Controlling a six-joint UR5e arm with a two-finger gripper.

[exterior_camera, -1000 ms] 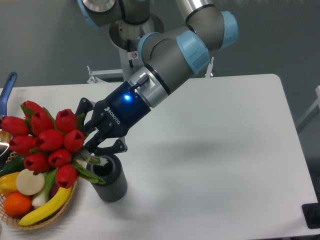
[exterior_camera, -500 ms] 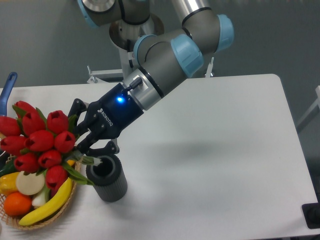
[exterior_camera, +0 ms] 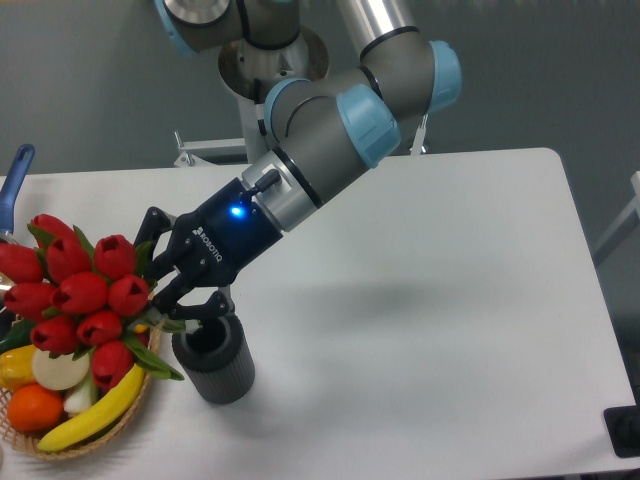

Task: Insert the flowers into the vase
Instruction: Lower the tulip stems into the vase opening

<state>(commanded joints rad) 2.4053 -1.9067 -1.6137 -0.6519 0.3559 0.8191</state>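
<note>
Red glossy flowers [exterior_camera: 75, 298] clamped in claw [exterior_camera: 163, 308] beside matte grey cylindrical vase [exterior_camera: 214, 360].

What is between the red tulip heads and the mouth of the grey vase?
In the camera view, the tool lies between them, shut on the green stems; the flowers lean left over the fruit basket, and the vase stands just right.

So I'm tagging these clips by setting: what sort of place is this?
Probably a robot lab or test bench: an industrial arm bolted beside a bare white table, a plain grey wall behind, and props such as tulips and a fruit basket.
</note>
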